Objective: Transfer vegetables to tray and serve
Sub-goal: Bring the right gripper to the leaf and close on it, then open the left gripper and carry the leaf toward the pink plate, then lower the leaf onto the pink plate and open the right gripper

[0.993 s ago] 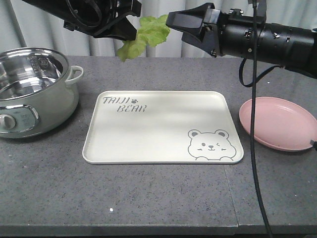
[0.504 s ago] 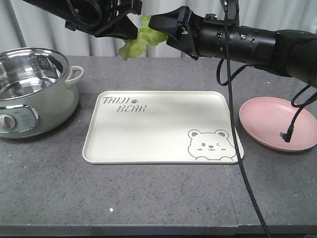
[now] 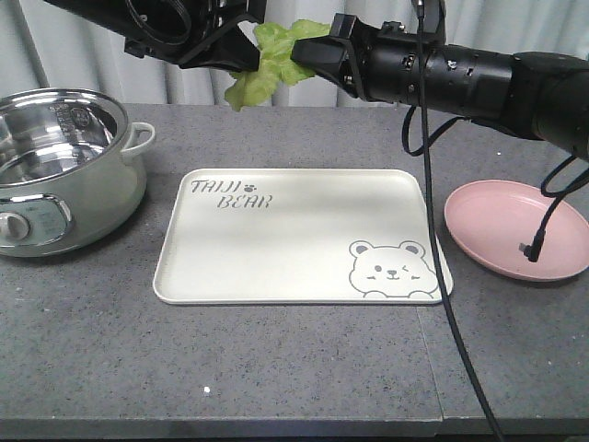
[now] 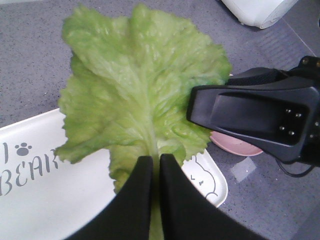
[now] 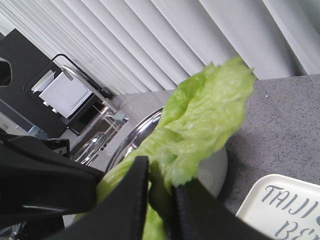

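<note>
While the left gripper (image 4: 155, 162) keeps its jaws pressed narrow on the pale rib of the lettuce leaf (image 3: 267, 60), the right gripper (image 3: 308, 57) has closed its jaws over the last second. It meets the crinkled free end of the leaf. A second back its jaws stood wide but already at the leaf. In the right wrist view they are now drawn close with green leaf between them, and they seem to be pinching it, though how firmly cannot be told.

The leaf itself has hardly moved. It hangs in the air between the two sets of jaws, touching nothing else. The cream tray (image 3: 276, 230) lies on the table (image 3: 276, 378) below both sets of jaws and toward the front camera from them, and nothing has been laid on it yet. The steel-lined pot (image 3: 55, 175) sits below and out past the left jaws, on the side away from the right ones. The pink plate (image 3: 515, 230) lies under the right arm, back behind its jaws.

With both grippers on one leaf, this looks like a handover or a two-handed carry. No leaf has been transferred to the tray so far. If it is a handover, the left jaws should let go only once the right hold is sure. The leaf is thin and limp, so pulling it from both ends could tear it at the rib.
</note>
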Robot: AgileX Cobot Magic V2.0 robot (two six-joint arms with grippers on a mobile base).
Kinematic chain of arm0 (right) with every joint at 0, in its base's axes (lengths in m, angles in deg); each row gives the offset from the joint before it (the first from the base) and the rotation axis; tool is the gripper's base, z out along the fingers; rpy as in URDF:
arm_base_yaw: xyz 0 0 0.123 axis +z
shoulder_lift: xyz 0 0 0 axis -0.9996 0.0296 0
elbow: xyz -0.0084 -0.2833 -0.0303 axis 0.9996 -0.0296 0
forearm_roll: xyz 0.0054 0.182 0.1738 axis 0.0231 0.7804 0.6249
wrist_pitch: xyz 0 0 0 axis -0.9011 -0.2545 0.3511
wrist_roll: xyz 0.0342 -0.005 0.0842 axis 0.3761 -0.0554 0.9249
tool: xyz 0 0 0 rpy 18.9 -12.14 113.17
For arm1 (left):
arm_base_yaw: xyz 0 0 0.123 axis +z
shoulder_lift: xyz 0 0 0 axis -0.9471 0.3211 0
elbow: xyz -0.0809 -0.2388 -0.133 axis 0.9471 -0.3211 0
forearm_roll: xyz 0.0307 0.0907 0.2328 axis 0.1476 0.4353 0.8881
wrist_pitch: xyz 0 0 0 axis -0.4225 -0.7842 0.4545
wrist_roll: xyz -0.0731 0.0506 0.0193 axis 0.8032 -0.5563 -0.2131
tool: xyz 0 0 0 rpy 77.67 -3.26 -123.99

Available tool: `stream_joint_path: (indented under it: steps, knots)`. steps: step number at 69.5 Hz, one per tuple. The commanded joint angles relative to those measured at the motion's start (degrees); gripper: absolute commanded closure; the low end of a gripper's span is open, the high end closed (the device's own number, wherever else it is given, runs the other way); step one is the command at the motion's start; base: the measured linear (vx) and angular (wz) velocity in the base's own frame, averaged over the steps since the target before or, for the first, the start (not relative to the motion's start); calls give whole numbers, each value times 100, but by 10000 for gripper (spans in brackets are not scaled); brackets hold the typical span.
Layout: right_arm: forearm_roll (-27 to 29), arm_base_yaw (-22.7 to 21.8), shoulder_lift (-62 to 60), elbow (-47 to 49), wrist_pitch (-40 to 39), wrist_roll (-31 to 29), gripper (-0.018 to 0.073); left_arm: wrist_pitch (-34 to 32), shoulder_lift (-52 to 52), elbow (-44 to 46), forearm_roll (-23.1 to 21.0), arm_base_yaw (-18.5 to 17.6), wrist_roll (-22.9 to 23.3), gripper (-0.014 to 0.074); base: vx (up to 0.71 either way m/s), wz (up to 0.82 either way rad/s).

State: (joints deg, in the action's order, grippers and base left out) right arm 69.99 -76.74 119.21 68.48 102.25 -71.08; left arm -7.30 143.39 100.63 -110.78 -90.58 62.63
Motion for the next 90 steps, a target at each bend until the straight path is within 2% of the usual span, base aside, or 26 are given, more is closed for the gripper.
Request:
stream_joint_path:
  steps: [1, 17, 36, 46, 56, 69, 73, 83, 90]
  knots:
    - [573, -1, -294, 198, 153, -138, 573, -333, -328, 192, -243, -43, -6, 605, 0, 0]
    - [573, -10, -294, 198, 240, -278, 568, -320, -328, 192, -243, -43, -25, 567, 0, 0]
    - [573, -124, -294, 522, 23, -467, 564, -116, -365, 192, -237, -33, -25, 346, 0, 0]
    - [551, -566, -336, 646, 94, -361, 564, -122, -500, 192, -141, -25, -25, 261, 0, 0]
    - [230, -1296, -497, 646, 419, -47, 564, -50, -691, 192, 252, -25, -25, 254, 0, 0]
    - [-857, -2708, -639, 646, 1481, 1035, 564, 173, -777, 192, 703, -25, -20, 254, 0, 0]
    - [-1321, -3094, -639, 646, 1818, 1169, 564, 188, -777, 192, 725, -25, -20, 254, 0, 0]
    - [-2943, -3604, -639, 646, 2065, 1990, 564, 149, -757, 192, 719, -25, -20, 255, 0, 0]
    - [-4059, -3624, -639, 646, 2123, 2291, 564, 140, -747, 192, 719, -25, -20, 255, 0, 0]
